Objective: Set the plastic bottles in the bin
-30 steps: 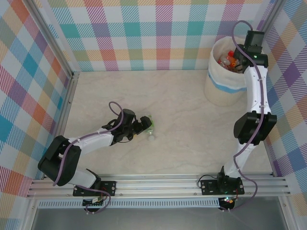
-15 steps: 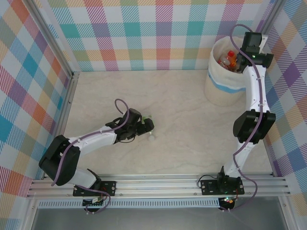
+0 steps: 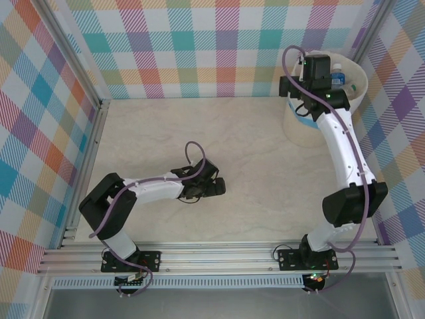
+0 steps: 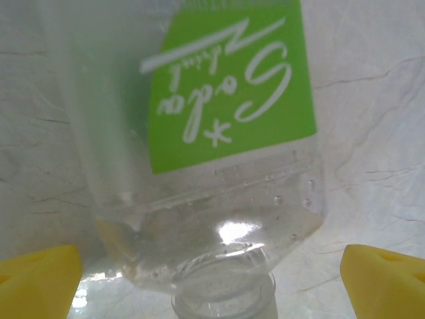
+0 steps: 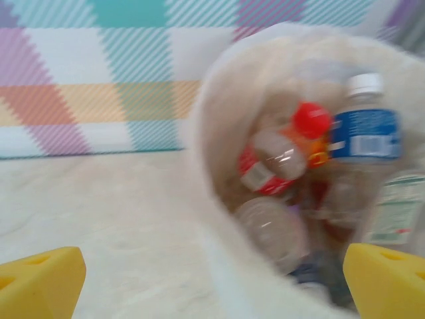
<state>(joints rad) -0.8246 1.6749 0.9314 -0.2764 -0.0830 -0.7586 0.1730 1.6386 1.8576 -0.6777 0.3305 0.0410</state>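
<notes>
While the left end effector (image 3: 216, 187) sits low on the counter (image 3: 265, 166), the right end effector (image 3: 292, 90) hangs beside the bin (image 3: 302, 133) at far right. Left wrist: fingers (image 4: 40, 279) spread wide either side of a green-labelled bottle (image 4: 219, 133), cap toward the wrist; I'd centre on its body before closing. Right wrist: fingers (image 5: 40, 279) wide, empty; bottles (image 5: 279, 166) lie in the bin.

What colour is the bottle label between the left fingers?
The label is lime green with white script; clearest in left wrist view.

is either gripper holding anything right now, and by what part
Nothing is held. The left gripper stands open around the green-labelled bottle, not touching it; the right gripper is open, empty.
</notes>
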